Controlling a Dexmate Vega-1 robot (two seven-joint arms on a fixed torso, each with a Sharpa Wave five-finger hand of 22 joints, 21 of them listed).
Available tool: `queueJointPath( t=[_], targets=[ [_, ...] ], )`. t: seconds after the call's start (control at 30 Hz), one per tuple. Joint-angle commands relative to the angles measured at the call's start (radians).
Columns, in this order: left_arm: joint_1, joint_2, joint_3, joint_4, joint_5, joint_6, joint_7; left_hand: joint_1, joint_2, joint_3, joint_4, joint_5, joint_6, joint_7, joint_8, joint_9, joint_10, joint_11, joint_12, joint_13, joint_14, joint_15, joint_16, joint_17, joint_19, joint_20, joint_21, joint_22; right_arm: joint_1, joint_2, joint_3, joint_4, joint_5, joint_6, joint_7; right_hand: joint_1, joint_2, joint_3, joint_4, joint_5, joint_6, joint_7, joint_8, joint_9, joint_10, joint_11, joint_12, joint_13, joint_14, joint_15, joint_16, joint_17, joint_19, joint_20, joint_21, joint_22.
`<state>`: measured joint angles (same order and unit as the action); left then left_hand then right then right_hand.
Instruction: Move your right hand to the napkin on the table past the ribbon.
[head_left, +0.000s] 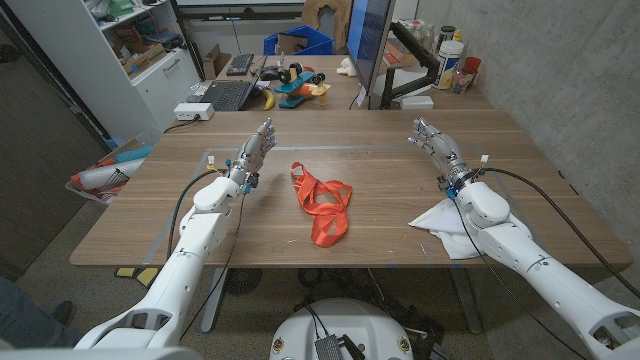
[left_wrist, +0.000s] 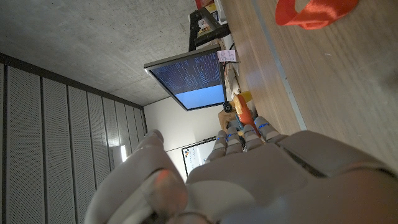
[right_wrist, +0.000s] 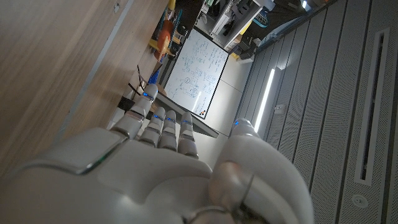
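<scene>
While both hands keep fingers apart, right hand (head_left: 447, 160) holds nothing above napkin (head_left: 448, 226); orange ribbon (head_left: 323, 205) centre frame; left hand (head_left: 253, 155) empty.

both arms were clad in smooth white rounded shells, with a black cable running along each forearm to the wrist. the left hand (head_left: 255, 150) and right hand (head_left: 436, 145) had grey metallic segmented fingers (head_left: 266, 133) with small blue markings at the joints; blue fittings showed at each wrist. seen from the wrist cameras, the back of the left hand (left_wrist: 261, 180) and of the right hand (right_wrist: 155, 180) was a pale grey-white moulded cover with seam lines, and the fingers (right_wrist: 166, 124) bore blue bands.
</scene>
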<state>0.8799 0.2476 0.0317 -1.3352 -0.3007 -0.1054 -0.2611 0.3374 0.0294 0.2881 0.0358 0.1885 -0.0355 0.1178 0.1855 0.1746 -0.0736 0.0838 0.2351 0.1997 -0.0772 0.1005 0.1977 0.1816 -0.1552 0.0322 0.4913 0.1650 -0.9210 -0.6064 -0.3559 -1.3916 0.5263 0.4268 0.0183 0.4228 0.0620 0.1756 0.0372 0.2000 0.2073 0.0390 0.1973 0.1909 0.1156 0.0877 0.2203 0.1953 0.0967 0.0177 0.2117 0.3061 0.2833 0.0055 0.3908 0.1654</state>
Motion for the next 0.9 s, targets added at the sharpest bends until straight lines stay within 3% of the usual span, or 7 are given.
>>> queueJointPath(
  t=[0.03,0.4,0.9],
  targets=[
    [-0.003,0.008,0.001,-0.003,0.002,0.018,-0.009,0.0,0.007,0.0,-0.007,-0.003,0.014,0.005,0.008,0.004,0.018,0.001,0.001,0.002,0.016,0.003,0.01,0.003,0.018,-0.001,-0.004,0.005,-0.045,-0.036,0.022,-0.054,-0.026,0.016,-0.033,-0.003,-0.005,0.002,-0.007,0.005,0.004,-0.007,0.005,0.003,0.0,-0.005,-0.003,0.002,0.011,-0.001,0.006,0.002,0.009,-0.003,-0.002,0.002],
    [-0.004,0.006,-0.001,-0.001,0.002,0.0,-0.013,-0.002,0.008,-0.001,-0.011,-0.003,0.016,0.004,0.006,0.004,0.012,0.003,-0.004,0.001,-0.003,0.005,0.0,0.003,-0.001,0.003,-0.022,0.006,-0.089,-0.067,0.042,-0.106,-0.054,0.012,-0.074,-0.004,-0.003,0.003,-0.009,0.007,0.007,-0.008,0.005,0.003,0.005,-0.004,-0.003,0.002,0.011,-0.001,0.005,-0.001,0.011,-0.003,-0.008,0.002],
    [-0.005,0.006,-0.001,0.007,0.003,-0.004,-0.013,-0.002,0.011,0.0,-0.014,-0.004,0.014,0.002,0.004,0.004,0.007,-0.001,-0.009,0.0,-0.006,0.006,-0.001,0.003,-0.007,0.007,-0.034,0.006,-0.112,-0.083,0.05,-0.12,-0.087,0.042,-0.082,-0.005,-0.002,0.003,-0.01,0.008,0.01,-0.01,0.006,0.003,0.011,-0.007,-0.003,0.002,0.012,-0.001,0.005,-0.005,0.013,-0.003,-0.015,0.002]
  ],
)
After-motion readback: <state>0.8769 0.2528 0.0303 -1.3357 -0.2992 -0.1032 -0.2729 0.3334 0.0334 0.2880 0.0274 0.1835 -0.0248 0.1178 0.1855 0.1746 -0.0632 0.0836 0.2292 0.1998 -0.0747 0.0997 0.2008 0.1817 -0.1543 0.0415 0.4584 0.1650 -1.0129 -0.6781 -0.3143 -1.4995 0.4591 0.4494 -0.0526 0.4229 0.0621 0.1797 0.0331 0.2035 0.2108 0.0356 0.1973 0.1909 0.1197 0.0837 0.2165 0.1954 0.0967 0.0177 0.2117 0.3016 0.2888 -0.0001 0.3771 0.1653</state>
